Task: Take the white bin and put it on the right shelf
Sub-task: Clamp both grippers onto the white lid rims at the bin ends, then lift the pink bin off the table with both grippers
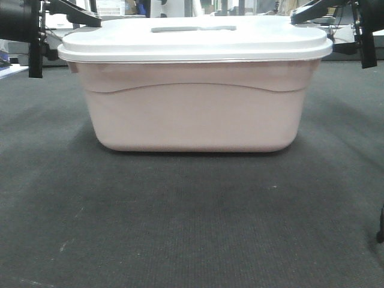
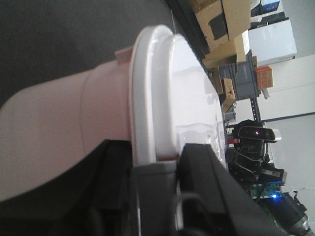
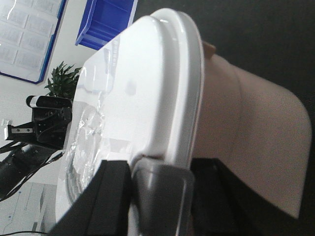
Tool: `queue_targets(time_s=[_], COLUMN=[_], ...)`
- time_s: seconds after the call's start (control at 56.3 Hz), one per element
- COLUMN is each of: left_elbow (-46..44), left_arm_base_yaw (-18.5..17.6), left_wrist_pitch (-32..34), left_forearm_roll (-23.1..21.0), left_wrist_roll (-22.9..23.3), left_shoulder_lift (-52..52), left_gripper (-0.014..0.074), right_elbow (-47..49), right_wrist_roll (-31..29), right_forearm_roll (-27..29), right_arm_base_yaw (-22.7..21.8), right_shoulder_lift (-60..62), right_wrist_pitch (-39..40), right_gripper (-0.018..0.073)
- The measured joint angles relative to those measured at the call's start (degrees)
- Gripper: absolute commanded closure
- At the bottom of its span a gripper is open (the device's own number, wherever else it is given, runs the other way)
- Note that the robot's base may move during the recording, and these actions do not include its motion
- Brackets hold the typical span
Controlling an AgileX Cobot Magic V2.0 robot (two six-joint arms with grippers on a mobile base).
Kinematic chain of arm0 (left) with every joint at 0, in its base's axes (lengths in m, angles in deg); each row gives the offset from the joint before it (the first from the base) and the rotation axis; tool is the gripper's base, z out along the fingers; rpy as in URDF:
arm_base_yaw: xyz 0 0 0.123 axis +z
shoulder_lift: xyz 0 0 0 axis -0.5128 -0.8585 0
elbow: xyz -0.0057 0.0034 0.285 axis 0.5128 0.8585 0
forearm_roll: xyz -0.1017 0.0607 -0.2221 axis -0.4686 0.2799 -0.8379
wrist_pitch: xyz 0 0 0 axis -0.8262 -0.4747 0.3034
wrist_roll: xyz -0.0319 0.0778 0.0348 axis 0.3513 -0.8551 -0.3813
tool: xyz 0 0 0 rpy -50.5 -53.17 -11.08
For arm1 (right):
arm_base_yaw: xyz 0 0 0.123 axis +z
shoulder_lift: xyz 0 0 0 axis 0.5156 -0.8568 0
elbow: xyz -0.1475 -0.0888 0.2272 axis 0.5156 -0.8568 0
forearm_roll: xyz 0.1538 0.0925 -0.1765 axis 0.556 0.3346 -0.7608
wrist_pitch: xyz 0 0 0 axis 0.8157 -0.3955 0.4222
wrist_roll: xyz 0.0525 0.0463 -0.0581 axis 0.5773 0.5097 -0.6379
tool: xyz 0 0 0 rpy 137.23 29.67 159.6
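Observation:
The white bin [image 1: 192,114] stands on dark carpet in the middle of the front view, a pale pinkish tub under a flat white lid [image 1: 195,39] with a grey inset handle. My left gripper [image 2: 155,157] is at the bin's left end, its black fingers [image 2: 115,162] on either side of the lid rim and a grey latch, shut on them. At the other end, my right gripper [image 3: 162,169] grips the rim [image 3: 189,98] the same way. Both arms show at the top corners, left gripper [image 1: 36,54] and right gripper [image 1: 365,42]. The right shelf is out of view.
Dark carpet [image 1: 192,228] stretches in front of the bin. Stacked cardboard boxes [image 2: 216,24] and a steel rack upright [image 2: 253,105] lie behind in the left wrist view. A blue crate [image 3: 106,22] and a potted plant [image 3: 61,81] sit beyond the lid.

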Motion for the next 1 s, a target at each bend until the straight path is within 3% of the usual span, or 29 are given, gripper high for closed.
queue_targets(time_s=[0.036,0.302,0.729,0.995], left_elbow=[0.00,0.00,-6.98,-8.94], left_arm_base_yaw=[0.00,-0.13,-1.61,-1.61], left_wrist_pitch=[0.00,-0.19,4.26,4.44], left_forearm_roll=[-0.14,-1.18,-2.42,-3.07], left_wrist_roll=[0.00,0.00,3.72,5.58], left_shoulder_lift=[0.00,0.00,1.78,6.21], left_gripper=[0.0731,0.0724,0.0721,0.0721], right_elbow=[0.00,0.00,0.00,0.00], right_wrist_roll=[0.00,0.00,0.00,0.00], right_forearm_roll=[0.00,0.43,10.65,14.68], right_arm_base_yaw=[0.00,0.00,2.26,2.48], right_shoulder_lift=[0.00,-0.04,0.27,8.06], right_wrist_pitch=[0.25,0.73,6.55,8.38], right_gripper=[0.0500,0.0500,0.0500,0.0500])
